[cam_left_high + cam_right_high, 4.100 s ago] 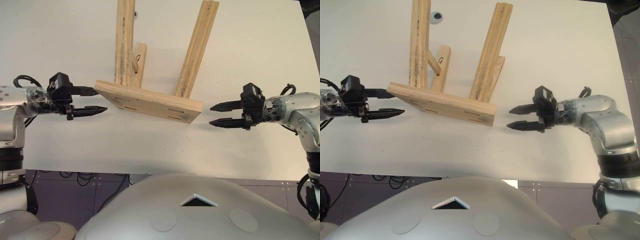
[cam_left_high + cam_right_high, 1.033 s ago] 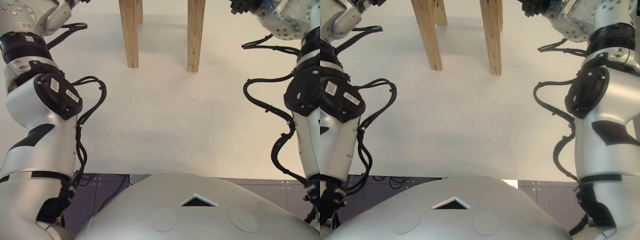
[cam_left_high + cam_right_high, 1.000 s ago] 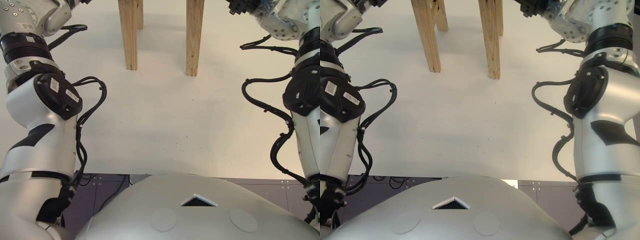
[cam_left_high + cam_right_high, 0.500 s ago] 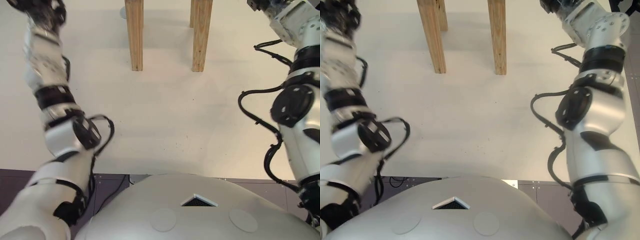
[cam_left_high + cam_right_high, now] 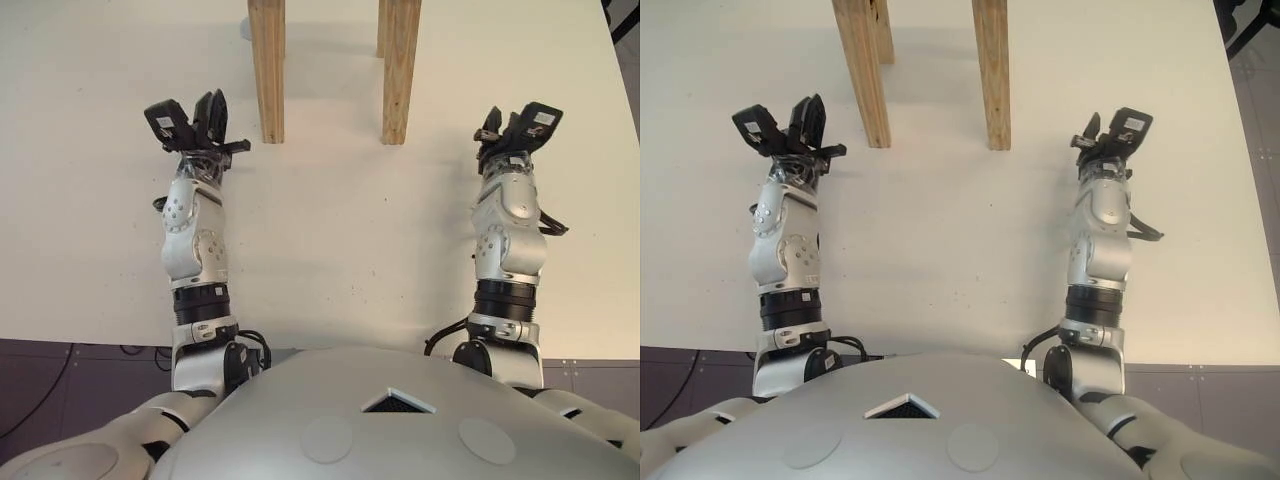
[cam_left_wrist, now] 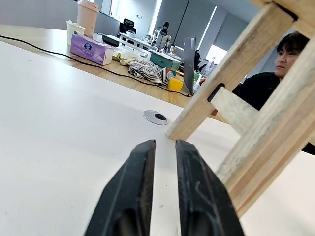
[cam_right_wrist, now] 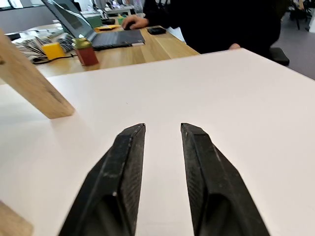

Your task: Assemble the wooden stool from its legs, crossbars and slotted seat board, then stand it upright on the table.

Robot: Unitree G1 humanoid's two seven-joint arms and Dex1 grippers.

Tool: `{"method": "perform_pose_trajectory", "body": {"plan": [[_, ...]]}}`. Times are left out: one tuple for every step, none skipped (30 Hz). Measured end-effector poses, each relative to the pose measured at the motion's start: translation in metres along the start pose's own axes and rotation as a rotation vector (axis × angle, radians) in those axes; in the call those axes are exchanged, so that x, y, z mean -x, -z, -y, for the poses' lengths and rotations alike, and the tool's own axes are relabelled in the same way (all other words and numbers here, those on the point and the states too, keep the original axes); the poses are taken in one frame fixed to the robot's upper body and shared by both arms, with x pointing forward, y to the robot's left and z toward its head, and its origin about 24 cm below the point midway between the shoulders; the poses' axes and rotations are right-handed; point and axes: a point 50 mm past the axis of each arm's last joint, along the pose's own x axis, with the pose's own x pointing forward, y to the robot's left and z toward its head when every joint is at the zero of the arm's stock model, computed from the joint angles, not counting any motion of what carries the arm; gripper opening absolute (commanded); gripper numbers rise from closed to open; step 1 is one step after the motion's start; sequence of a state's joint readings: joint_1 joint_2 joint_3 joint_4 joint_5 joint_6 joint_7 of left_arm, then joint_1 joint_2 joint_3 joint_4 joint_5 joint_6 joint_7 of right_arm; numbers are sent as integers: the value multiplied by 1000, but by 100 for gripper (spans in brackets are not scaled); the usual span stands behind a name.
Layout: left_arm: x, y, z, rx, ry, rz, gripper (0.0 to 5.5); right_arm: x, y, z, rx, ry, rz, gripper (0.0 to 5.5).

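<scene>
The stool (image 5: pixel 265 70) stands on its legs at the far middle of the table (image 5: pixel 330 250), a crossbar (image 6: pixel 238 112) fitted. I cannot see the seat, so I judge the job finished or nearly. My left gripper (image 6: pixel 165 143), just left of it, and right gripper (image 7: pixel 162 127), farther right, are slightly spread and empty.

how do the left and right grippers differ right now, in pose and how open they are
Left gripper has its fingers only a narrow slit apart; right gripper shows a clearly wider gap. Left gripper sits close beside the stool's near left leg; right gripper stands well clear of the near right leg. Both are empty, low over the table, pointing away from the robot.
</scene>
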State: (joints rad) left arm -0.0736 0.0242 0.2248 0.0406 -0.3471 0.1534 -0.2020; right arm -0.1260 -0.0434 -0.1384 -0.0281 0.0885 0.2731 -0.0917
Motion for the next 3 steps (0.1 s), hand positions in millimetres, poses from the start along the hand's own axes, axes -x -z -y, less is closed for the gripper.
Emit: {"method": "perform_pose_trajectory", "body": {"plan": [[2,1,-1,-2,-9,-2,0,2,-3,-3,12,-19,17,64],[3,1,-2,-3,-14,-3,0,6,-2,-4,15,-28,18,42],[5,2,-3,-5,-17,-3,0,9,1,-4,17,-35,11,30]]}}
